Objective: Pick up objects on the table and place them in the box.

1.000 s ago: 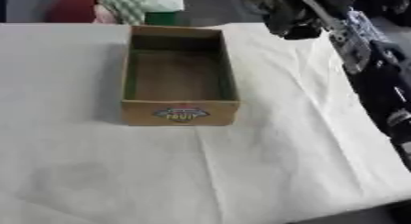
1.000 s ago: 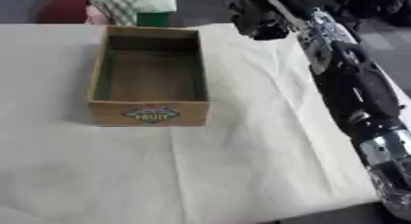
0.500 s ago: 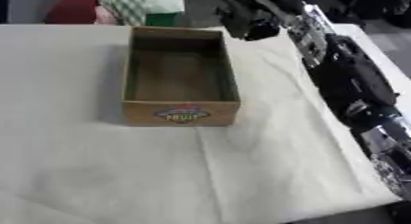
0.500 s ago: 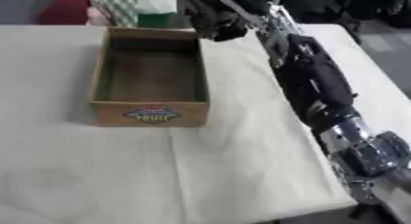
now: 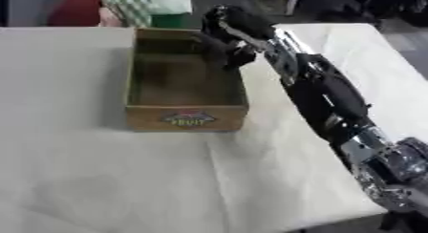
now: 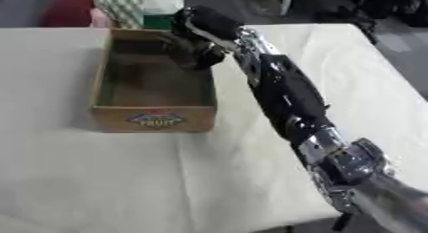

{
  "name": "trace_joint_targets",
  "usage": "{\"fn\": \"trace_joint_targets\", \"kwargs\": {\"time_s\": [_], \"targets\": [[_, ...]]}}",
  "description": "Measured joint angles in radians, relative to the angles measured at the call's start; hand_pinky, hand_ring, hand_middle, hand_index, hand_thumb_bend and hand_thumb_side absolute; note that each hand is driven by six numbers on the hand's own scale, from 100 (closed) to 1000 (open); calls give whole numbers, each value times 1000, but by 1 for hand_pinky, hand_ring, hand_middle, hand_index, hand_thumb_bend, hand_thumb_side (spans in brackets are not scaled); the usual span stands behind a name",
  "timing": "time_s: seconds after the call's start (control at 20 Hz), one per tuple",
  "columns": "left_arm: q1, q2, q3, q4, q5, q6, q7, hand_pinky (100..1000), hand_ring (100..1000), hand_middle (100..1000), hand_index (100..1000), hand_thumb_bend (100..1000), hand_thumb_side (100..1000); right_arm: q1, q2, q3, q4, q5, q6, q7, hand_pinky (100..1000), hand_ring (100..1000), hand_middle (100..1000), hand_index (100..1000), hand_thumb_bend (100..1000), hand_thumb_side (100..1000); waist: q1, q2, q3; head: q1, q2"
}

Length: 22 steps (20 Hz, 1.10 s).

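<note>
R-eye view: wooden box, label on front wall, sits on cloth-covered counter. R arm reaches in from lower right, diagonally across. Right robot hand over box's far right corner, fingers curled downward; contents of hand not discernible. Box interior appears bare.

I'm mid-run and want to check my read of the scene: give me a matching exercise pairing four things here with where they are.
Things:
1. right hand
2. box
3. label
4. white cloth

Places:
A. covering the table
B. on the box's near wall
C. over the box's far right corner
D. on the cloth, left of the right arm

Pairs: 1-C, 2-D, 3-B, 4-A
</note>
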Motion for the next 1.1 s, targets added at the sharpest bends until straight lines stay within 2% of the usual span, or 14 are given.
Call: {"fn": "trace_joint_targets", "kwargs": {"time_s": [0.05,0.1,0.15,0.2,0.3,0.35,0.5,0.55,0.6,0.75,0.9,1.1], "targets": [[0,0,0,0,0,0,0,692,636,616,650,100,889,0,5,3,6,13,-3,6,631,635,432,556,100,277,0,0,0,-1,0],[0,0,0,0,0,0,0,692,636,616,650,100,889,0,9,7,12,26,-7,14,645,656,477,641,100,279,0,0,0,-1,0],[0,0,0,0,0,0,-1,692,636,616,650,100,889,1,13,9,17,39,-12,23,649,663,491,665,100,281,0,0,0,-1,0],[0,0,0,0,0,0,-1,692,636,616,649,100,890,2,16,12,22,49,-18,34,664,688,537,730,100,288,0,0,0,-2,0],[0,0,0,0,0,0,-3,692,636,616,649,100,891,4,16,15,30,62,-29,60,681,718,592,789,100,297,1,0,0,-2,0],[0,0,0,0,0,1,-3,692,636,616,649,100,891,5,17,18,35,65,-33,77,681,718,595,791,100,292,1,0,0,-2,0],[0,0,0,0,0,2,-5,692,637,616,649,100,892,5,18,20,41,55,-39,131,708,763,703,863,100,275,1,0,-1,-2,0],[0,0,0,0,0,2,-6,692,637,616,649,100,892,4,18,20,43,45,-39,153,716,774,725,875,100,278,1,0,-1,-2,0],[0,0,0,0,0,3,-6,692,637,616,649,100,893,4,18,20,45,32,-39,177,732,794,763,894,100,334,1,0,-1,-2,0],[0,-1,0,0,0,3,-6,692,637,616,649,100,893,4,17,21,44,-21,-39,253,763,832,830,920,100,396,0,0,-2,-2,0],[0,-1,0,0,0,3,-6,692,637,616,649,100,893,4,12,20,27,-81,-30,318,785,856,866,934,100,406,-1,0,-4,-2,0],[0,-1,0,1,0,3,-6,693,637,616,649,100,893,-2,-6,14,-13,-151,11,360,803,874,882,942,100,411,-4,0,-6,-1,0]]}}
